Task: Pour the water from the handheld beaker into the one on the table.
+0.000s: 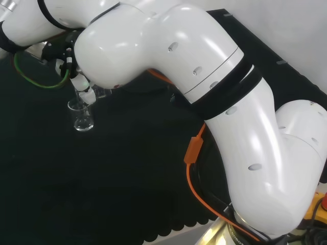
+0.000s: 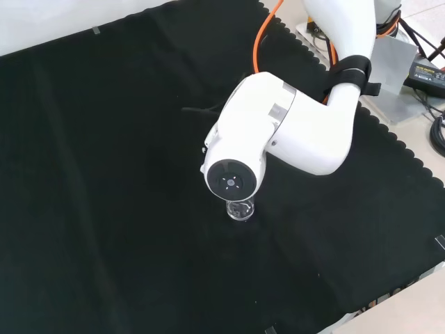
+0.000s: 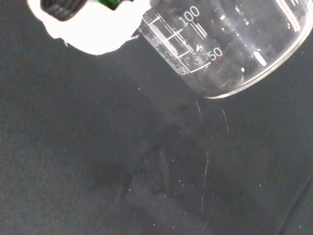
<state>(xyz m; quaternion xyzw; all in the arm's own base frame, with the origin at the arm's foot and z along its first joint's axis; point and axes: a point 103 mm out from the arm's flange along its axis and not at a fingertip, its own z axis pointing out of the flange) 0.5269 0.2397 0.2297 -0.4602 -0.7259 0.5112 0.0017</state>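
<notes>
At the left of the head view, the table beaker [image 1: 82, 116] stands on the bench [image 1: 127, 178] under the held beaker [image 3: 230, 44], fingers [image 1: 82, 87] curled round it; any misalignment could spill water onto cloth.

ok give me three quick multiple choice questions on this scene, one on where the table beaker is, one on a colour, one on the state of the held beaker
1. In the front view, where does the beaker on the table stand?
A. just below the arm's round grey cap
B. at the cloth's far left edge
C. off the cloth

2. What colour is the cloth?
A. white
B. black
C. red

3. In the wrist view, how is the handheld beaker oriented?
A. lying flat on the cloth
B. upside down on a stand
C. tilted, off the cloth

Answers:
1. A, the glass peeks out under the cap.
2. B, black throughout.
3. C, its base is slanted above the cloth beside the hand.
</notes>
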